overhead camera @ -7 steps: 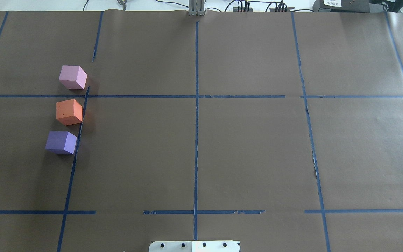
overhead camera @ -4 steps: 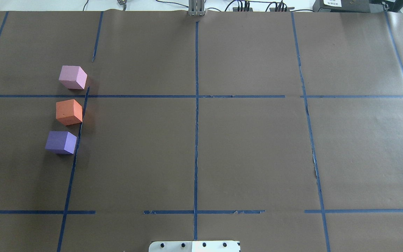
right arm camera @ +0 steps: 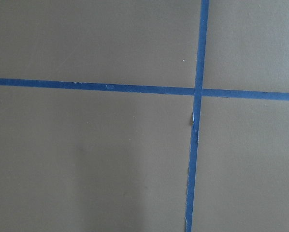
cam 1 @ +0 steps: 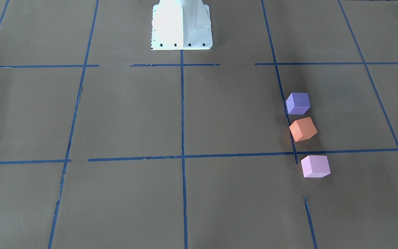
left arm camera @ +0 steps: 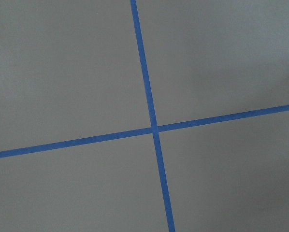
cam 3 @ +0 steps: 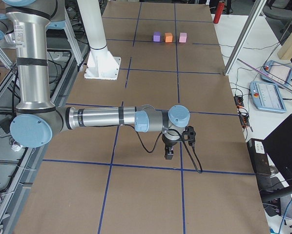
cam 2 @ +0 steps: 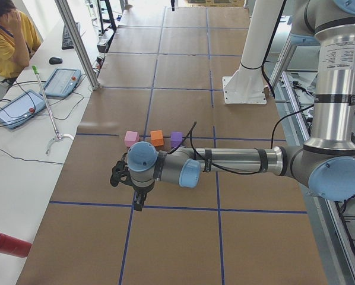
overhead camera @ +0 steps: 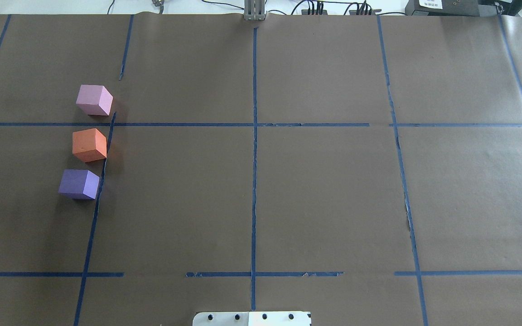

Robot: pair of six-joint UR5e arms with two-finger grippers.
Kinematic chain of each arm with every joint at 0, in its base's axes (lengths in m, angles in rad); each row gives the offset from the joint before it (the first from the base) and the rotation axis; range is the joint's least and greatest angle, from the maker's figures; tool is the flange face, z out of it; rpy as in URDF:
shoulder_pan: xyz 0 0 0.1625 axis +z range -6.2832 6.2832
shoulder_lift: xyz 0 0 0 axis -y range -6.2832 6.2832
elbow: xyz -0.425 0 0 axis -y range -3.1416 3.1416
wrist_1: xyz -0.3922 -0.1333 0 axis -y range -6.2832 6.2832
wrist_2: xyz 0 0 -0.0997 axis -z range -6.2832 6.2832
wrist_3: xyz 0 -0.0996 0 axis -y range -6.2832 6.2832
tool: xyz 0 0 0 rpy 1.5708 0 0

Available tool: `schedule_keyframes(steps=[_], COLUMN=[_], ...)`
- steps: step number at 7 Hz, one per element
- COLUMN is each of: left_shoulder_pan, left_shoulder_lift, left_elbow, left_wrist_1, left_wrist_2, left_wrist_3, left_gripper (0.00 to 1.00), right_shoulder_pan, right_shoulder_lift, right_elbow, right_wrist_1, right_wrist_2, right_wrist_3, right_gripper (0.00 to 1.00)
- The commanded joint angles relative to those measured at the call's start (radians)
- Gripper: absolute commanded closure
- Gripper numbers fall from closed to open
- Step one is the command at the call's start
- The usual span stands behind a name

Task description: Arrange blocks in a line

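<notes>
Pink block [overhead camera: 94, 100], orange block [overhead camera: 89, 145] and purple block [overhead camera: 79, 184] sit rowed left of the base [overhead camera: 252, 318], likely light, squashy foam: pinch opposite flat faces gently. Left gripper [cam 2: 138, 203] and right gripper [cam 3: 169, 154]: you cannot tell their opening.

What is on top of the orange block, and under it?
Nothing on top: the orange block shows a bare upper face. It rests on the brown paper; the contact patch is hidden.

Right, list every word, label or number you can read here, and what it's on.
No text is legible.
White sticker on black box: too small to read.
Print on left arm: blurred.
Print on right arm: blurred.
Orange block, purple block, pink block: no text.
</notes>
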Motion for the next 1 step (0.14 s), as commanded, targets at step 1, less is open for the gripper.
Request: schedule_keyframes(steps=[1], left_shoulder_pan=[0.000], left_shoulder_lift=[0.001], left_elbow=[0.000], left_wrist_1=[0.000], left_wrist_2=[0.001], left_wrist_3=[0.000], left_gripper=[0.00], right_shoulder_pan=[0.000], right_shoulder_lift=[0.000], right_elbow=[0.000], right_wrist_1=[0.000], right_wrist_2=[0.000], right_wrist_3=[0.000], right_gripper=[0.00])
